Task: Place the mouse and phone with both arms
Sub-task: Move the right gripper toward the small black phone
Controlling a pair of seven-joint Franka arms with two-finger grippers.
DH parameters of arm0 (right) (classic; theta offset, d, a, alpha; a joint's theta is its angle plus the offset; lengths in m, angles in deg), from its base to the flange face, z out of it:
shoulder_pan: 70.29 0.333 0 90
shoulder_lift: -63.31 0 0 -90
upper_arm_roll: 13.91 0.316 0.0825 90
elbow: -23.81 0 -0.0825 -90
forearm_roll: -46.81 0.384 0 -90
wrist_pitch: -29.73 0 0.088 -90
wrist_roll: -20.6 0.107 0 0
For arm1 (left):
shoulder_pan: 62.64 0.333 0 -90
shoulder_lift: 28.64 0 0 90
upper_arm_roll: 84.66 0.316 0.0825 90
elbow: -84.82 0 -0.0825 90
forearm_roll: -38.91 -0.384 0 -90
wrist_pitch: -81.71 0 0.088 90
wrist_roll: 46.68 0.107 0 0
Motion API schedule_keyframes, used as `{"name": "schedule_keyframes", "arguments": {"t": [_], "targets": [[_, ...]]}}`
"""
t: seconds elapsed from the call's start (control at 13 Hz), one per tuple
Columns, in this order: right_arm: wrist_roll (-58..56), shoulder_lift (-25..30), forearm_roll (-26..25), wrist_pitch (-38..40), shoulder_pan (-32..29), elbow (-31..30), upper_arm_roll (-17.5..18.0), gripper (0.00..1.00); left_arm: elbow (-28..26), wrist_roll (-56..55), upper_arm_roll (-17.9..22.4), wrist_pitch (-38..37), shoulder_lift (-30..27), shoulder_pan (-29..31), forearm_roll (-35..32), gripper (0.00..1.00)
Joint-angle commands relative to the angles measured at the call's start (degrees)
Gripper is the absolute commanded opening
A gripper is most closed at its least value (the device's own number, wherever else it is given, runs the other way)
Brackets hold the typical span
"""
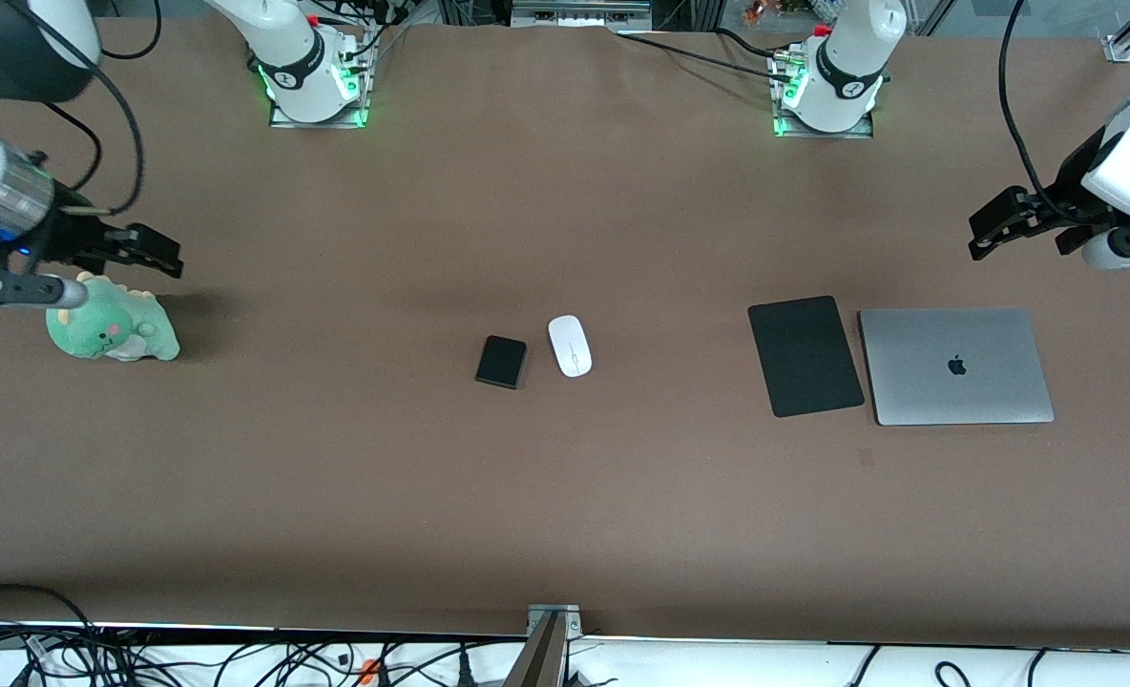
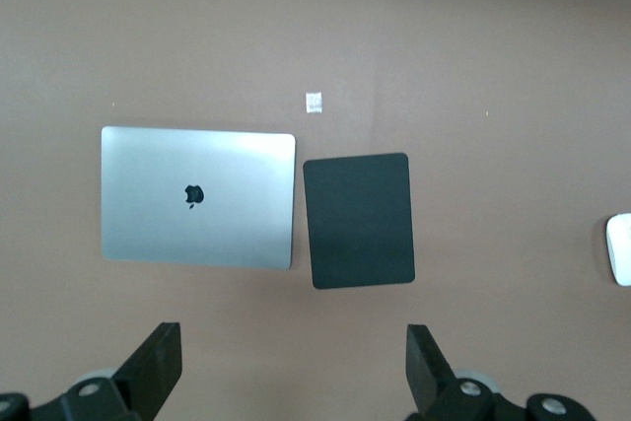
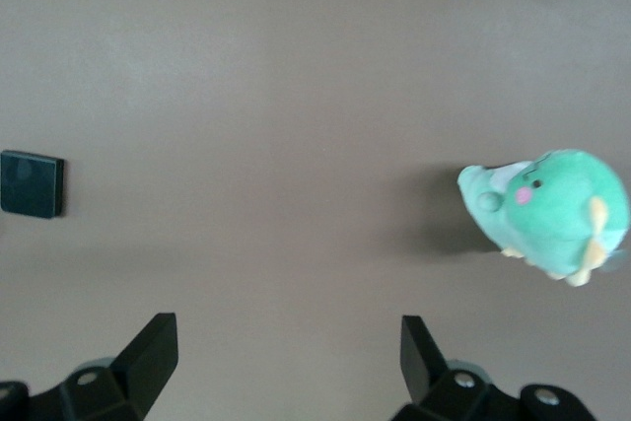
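Observation:
The white mouse [image 1: 570, 345] lies at the table's middle, with the small black phone [image 1: 502, 362] beside it toward the right arm's end. The mouse's edge shows in the left wrist view [image 2: 619, 248]; the phone shows in the right wrist view [image 3: 32, 183]. My left gripper [image 1: 990, 225] is open and empty, up over the table near the laptop's end. My right gripper [image 1: 150, 251] is open and empty, up over the table by the green plush toy. Both jaw pairs stand wide apart in the wrist views, left gripper [image 2: 293, 362] and right gripper [image 3: 287, 352].
A large flat black pad [image 1: 805, 355] and a closed silver laptop [image 1: 955, 365] lie side by side toward the left arm's end; both show in the left wrist view, pad [image 2: 359, 220] and laptop [image 2: 198, 197]. A green plush toy [image 1: 112, 329] sits at the right arm's end.

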Motion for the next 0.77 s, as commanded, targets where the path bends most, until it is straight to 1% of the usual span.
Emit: {"name": "schedule_keyframes", "arguments": {"t": [0.0, 0.15, 0.38, 0.54, 0.69], "targets": [[6.8, -2.3, 0.6, -2.4, 4.0, -0.2, 0.0, 1.00, 1.3, 2.6, -0.5, -2.9, 0.7, -0.4, -1.7, 1.00], [11.1, -5.0, 1.0, -5.0, 7.3, -0.1, 0.0, 1.00, 1.2, 2.7, -0.7, -4.4, 1.4, -0.5, -1.5, 1.00], [11.8, -10.1, 1.2, -10.3, 13.7, -0.1, 0.1, 1.00, 1.2, 3.1, -0.8, -4.4, 1.9, -0.3, -1.2, 1.00], [15.2, -13.8, 2.9, -14.8, 16.3, -0.1, 0.1, 1.00, 1.2, 3.4, -0.9, -4.5, 2.3, -0.1, -0.9, 1.00], [16.9, -16.9, 3.0, -20.1, 19.3, -0.1, 0.1, 1.00, 1.3, 3.3, -0.9, -4.5, 2.8, -0.3, -0.5, 1.00]]}}
